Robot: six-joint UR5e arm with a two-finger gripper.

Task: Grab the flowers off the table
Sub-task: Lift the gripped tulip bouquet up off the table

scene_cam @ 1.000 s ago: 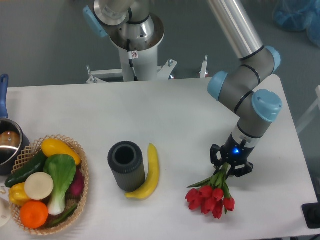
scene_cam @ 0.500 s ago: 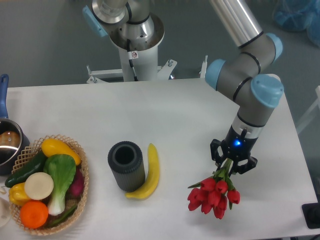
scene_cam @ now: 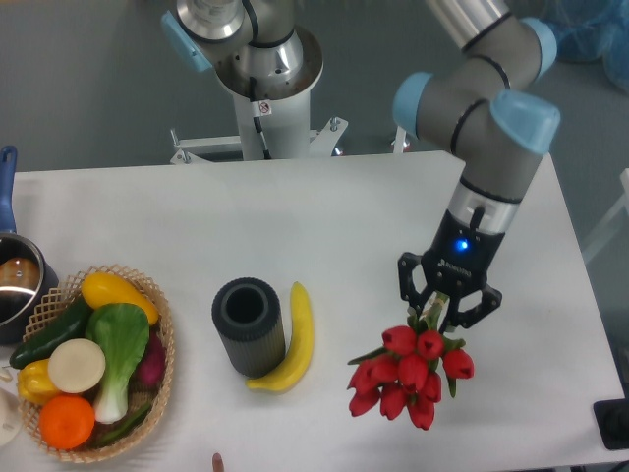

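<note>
White matte tabletop (scene_cam: 373, 211) fills most of the view, with a grey floor behind it and the arm's round base at the far edge. On it lie a wicker basket of produce (scene_cam: 98, 366) at the left, a dark cylinder (scene_cam: 248, 325) and a yellow banana (scene_cam: 291, 339) touching it. Near the right side the fingers (scene_cam: 443, 311) are clamped on the green stems of the flowers (scene_cam: 408, 376), whose red buds hang below the gripper, clear of the surface.
</note>
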